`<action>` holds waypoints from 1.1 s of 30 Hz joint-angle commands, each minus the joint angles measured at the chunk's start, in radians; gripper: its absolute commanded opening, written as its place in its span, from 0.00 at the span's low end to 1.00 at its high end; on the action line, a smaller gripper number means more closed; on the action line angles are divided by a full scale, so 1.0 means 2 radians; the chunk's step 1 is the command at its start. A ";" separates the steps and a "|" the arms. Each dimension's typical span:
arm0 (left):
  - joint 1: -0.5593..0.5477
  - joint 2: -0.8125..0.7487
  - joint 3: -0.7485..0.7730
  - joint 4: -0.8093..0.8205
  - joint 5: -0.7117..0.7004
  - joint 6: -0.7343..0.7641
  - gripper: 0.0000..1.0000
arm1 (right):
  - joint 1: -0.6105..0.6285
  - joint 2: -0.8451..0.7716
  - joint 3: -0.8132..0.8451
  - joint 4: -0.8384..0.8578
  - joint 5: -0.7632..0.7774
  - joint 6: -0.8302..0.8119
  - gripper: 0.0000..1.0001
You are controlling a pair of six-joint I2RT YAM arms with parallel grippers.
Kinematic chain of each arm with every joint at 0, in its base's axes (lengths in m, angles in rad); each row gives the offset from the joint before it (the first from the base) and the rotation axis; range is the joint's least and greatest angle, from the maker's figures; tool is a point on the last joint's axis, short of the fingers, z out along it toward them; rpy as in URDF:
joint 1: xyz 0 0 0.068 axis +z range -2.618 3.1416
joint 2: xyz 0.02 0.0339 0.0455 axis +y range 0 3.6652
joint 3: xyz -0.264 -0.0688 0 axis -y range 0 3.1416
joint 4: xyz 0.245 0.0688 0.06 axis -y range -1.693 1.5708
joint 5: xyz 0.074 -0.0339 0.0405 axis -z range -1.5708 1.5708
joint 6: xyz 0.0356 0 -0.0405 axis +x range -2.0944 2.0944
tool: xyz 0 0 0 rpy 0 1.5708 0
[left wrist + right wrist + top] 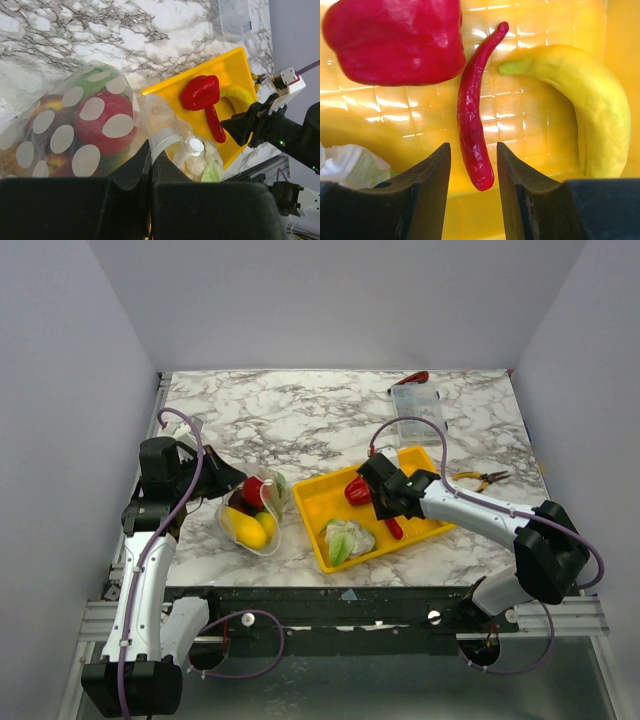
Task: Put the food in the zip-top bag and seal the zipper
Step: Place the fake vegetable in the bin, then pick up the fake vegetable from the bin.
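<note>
The zip-top bag (250, 515) lies left of centre with several pieces of food inside, red (107, 125), yellow (248, 531) and dark. My left gripper (150, 162) is shut on the bag's mouth edge (162, 140). On the yellow tray (320, 502) lie a red pepper (395, 40), a thin red chili (472, 125), a yellow banana (592, 100) and a white cauliflower (345, 538). My right gripper (472, 146) hangs open over the tray. Its fingers stand on either side of the chili's lower end without touching it.
A rigid clear compartment box (417, 400) stands at the back right, with a red-handled tool (413, 377) behind it. Yellow-handled pliers (480, 479) lie right of the tray. Grey walls close in the marble table on three sides.
</note>
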 commanded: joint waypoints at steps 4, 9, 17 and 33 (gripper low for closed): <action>0.002 0.007 0.016 0.005 0.031 0.006 0.00 | -0.012 0.007 -0.028 0.039 -0.035 0.008 0.51; 0.002 0.013 0.011 0.007 0.043 0.004 0.00 | -0.022 0.039 -0.019 0.032 -0.039 0.013 0.51; 0.002 0.014 0.012 0.003 0.041 0.008 0.00 | -0.029 0.046 -0.014 0.034 -0.043 0.005 0.31; 0.002 0.012 0.012 0.010 0.023 0.003 0.00 | -0.025 -0.056 0.088 0.134 -0.478 0.048 0.00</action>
